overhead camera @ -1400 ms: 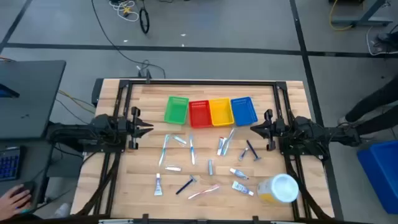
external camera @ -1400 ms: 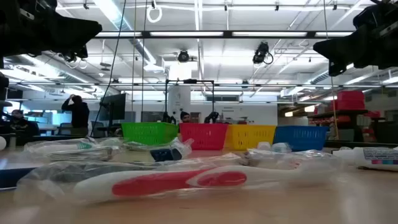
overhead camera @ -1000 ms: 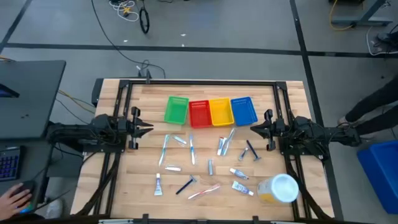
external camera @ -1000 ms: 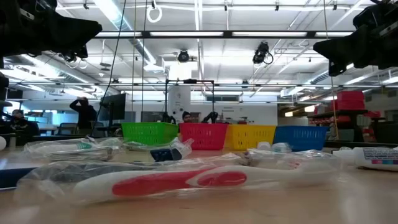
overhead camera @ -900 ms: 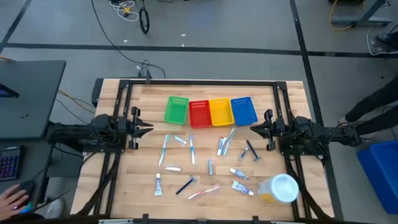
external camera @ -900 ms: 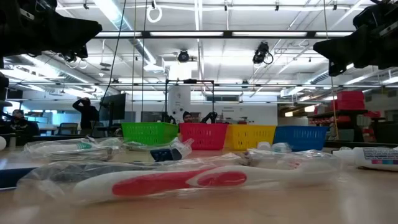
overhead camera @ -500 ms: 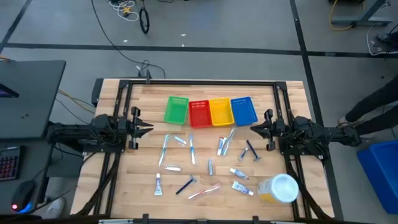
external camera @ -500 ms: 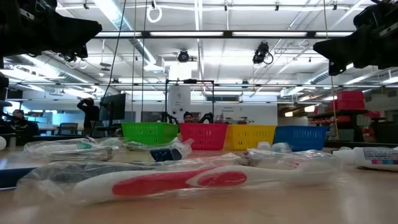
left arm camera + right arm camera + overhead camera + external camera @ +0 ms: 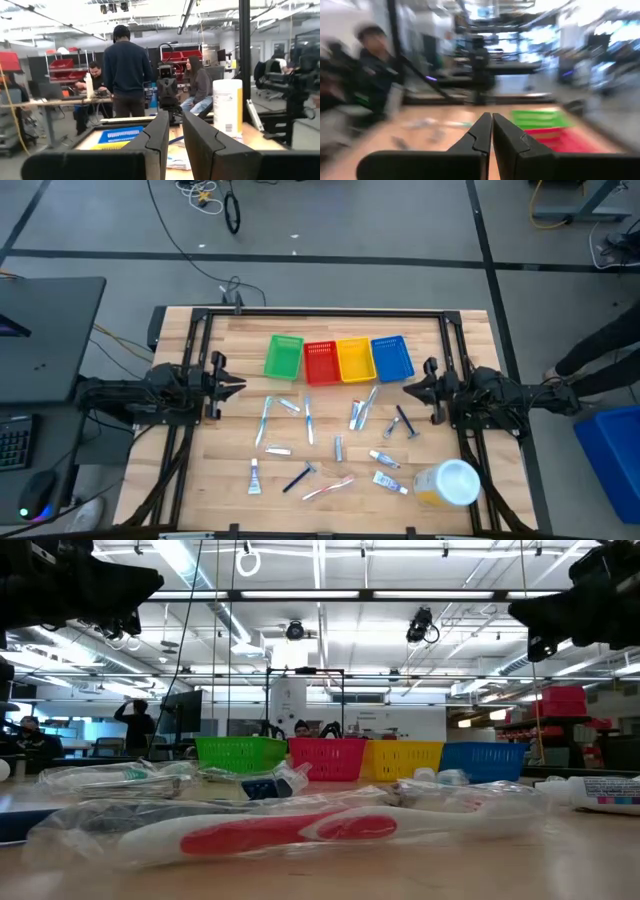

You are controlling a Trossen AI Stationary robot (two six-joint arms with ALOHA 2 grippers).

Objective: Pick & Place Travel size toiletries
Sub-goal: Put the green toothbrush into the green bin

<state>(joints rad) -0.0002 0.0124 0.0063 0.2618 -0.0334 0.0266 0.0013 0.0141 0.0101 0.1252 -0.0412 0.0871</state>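
The travel size toiletries (image 9: 330,442) lie scattered flat on the wooden table's middle: clear toothbrushes (image 9: 265,420), a pink toothbrush (image 9: 328,488), dark blue razors (image 9: 405,423), and small white-blue tubes (image 9: 254,476). In the low view the pink toothbrush (image 9: 290,830) lies nearest, in a clear wrapper. My left gripper (image 9: 238,387) hovers at the table's left side, fingers a narrow gap apart (image 9: 176,135), empty. My right gripper (image 9: 405,390) hovers at the right side, shut and empty (image 9: 492,132). Both are well above the items.
Green (image 9: 284,357), red (image 9: 321,361), yellow (image 9: 354,359) and blue (image 9: 392,357) baskets stand in a row at the table's far side. A large white-lidded yellow jar (image 9: 447,483) stands at the near right corner. People stand in the room beyond the table (image 9: 127,70).
My right gripper has hardly moved. The toiletries, baskets and jar have stayed where they were.
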